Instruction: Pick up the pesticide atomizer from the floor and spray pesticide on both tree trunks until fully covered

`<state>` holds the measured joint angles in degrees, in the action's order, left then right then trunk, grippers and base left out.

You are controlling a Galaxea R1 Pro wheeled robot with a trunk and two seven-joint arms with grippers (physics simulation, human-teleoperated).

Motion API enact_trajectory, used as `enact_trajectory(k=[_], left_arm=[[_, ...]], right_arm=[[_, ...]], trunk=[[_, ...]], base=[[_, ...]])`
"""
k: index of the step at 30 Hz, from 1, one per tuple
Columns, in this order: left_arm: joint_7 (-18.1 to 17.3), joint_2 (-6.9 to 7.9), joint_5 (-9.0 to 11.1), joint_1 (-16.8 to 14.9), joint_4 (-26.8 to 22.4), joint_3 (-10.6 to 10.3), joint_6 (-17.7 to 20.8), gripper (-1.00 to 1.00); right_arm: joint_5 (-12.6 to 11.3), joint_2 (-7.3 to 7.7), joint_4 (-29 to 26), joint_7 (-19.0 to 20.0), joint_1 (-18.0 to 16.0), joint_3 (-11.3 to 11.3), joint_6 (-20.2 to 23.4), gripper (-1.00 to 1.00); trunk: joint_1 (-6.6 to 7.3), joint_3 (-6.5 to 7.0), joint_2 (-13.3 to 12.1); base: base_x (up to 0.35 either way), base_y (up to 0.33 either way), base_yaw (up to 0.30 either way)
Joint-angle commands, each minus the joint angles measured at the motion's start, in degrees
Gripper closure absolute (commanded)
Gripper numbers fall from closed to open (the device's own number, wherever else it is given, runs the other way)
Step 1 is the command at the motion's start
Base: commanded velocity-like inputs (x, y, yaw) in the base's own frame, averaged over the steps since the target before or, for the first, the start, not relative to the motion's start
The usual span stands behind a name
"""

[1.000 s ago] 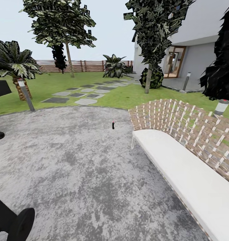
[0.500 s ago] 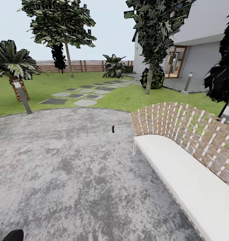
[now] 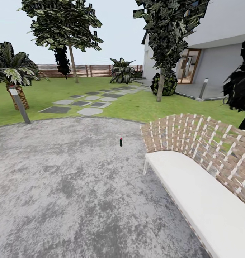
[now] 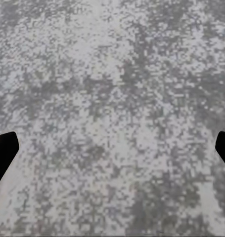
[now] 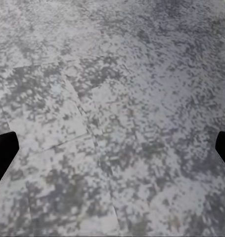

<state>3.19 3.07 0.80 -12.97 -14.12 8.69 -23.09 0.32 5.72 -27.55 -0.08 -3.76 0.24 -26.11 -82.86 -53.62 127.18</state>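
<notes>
Robot's view has edged forward w/ dark arm parts gone from frame; pesticide atomizer (image 3: 121, 142) stands untouched on grey paving (image 3: 65, 186) near bench (image 3: 194, 193), approach under way. Left gripper (image 4: 112, 153) and right gripper (image 5: 112, 153) both spread wide, empty.

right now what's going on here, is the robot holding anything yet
Nothing is held yet. Both wrist cameras look down at bare grey paving, each gripper's fingers spread wide at the picture's edges with nothing between them. In the head view, a small dark bottle with a red top, likely the pesticide atomizer, stands upright on the paving left of the white bench. The trees' trunks rise from the lawn beyond.
</notes>
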Motion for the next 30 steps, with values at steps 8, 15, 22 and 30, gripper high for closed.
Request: enact_trajectory(k=[8,15,22,30], left_arm=[[0.15,0.0,0.08,-0.03,0.05,-0.08,-0.2,-1.0],[0.15,0.0,0.07,-0.03,0.05,-0.08,-0.2,-1.0],[0.15,0.0,0.08,-0.03,0.05,-0.08,-0.2,-1.0],[0.15,0.0,0.08,-0.03,0.05,-0.08,-0.2,-1.0]], right_arm=[[0.03,0.05,0.08,-0.01,-0.02,0.02,-0.17,-1.0],[0.03,-0.01,0.07,-0.01,-0.02,0.02,-0.17,-1.0],[0.03,0.01,0.06,-0.01,-0.03,0.02,-0.17,-1.0],[0.03,-0.01,0.09,-0.01,-0.04,0.02,-0.17,-1.0]], trunk=[[-0.02,-0.05,0.02],[-0.02,-0.05,0.02],[-0.02,-0.05,0.02],[-0.02,-0.05,0.02]], base=[[0.336,0.0,0.033],[0.337,0.0,0.138],[0.337,0.0,0.176],[0.337,0.0,0.178]])
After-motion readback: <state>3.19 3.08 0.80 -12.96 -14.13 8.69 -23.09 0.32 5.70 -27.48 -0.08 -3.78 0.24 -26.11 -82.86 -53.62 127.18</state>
